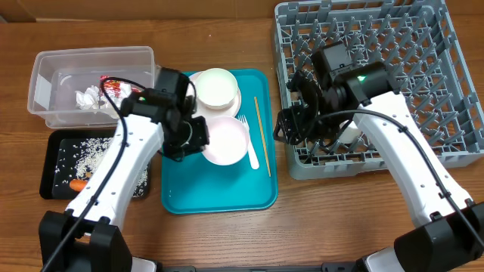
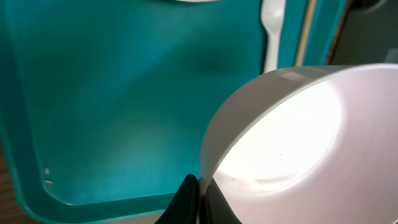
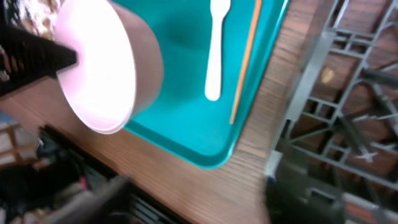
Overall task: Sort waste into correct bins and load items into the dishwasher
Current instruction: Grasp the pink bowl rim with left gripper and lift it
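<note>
My left gripper (image 1: 190, 136) is shut on the rim of a white bowl (image 1: 227, 142) over the teal tray (image 1: 219, 193). The left wrist view shows both fingers pinching the bowl's (image 2: 298, 137) wall. A second white bowl (image 1: 215, 87) sits on a plate at the tray's back. A white fork (image 1: 250, 147) and a wooden chopstick (image 1: 262, 136) lie along the tray's right side. My right gripper (image 1: 291, 125) hangs at the left edge of the grey dishwasher rack (image 1: 423, 45). Its blurred fingers stand apart over bare wood with nothing between them.
The clear tub (image 1: 38, 91) at the back left holds a crumpled napkin (image 1: 91, 98) and a red wrapper (image 1: 113, 87). In front of it, the black tray (image 1: 53, 177) holds rice scraps (image 1: 91, 147) and a carrot (image 1: 78, 183). A strip of bare wood separates the teal tray from the rack.
</note>
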You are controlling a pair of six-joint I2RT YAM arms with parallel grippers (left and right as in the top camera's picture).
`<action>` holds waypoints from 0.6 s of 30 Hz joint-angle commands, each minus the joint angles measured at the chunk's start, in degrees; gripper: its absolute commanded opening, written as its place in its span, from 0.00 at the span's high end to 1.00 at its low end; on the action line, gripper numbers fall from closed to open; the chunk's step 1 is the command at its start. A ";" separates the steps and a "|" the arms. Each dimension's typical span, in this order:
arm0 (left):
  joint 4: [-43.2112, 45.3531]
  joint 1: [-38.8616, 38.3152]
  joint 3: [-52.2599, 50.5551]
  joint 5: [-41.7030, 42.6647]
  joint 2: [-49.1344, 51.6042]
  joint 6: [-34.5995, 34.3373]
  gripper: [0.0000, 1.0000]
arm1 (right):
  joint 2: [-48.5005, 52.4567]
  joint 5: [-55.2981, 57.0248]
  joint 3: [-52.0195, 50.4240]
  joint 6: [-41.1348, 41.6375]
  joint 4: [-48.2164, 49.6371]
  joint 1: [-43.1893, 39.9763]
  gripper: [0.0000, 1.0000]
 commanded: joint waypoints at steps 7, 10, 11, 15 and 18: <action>2.25 -3.41 1.22 4.02 -1.29 0.66 0.96 | -0.04 -0.55 -0.37 0.24 0.52 0.48 0.63; 3.37 -3.50 1.22 4.76 -1.29 0.66 0.96 | -0.04 -0.61 -0.37 0.35 0.55 0.48 0.63; 3.54 -3.56 1.22 4.76 -1.29 0.63 0.96 | -0.04 -0.61 -0.37 0.81 0.55 0.48 0.64; 3.65 -3.58 1.22 5.33 -1.29 0.46 0.96 | -0.04 -0.59 -0.37 1.75 0.70 0.48 0.58; 3.69 -3.58 1.22 6.23 -1.29 0.46 0.96 | -0.04 -0.76 -0.42 2.19 1.88 0.59 0.56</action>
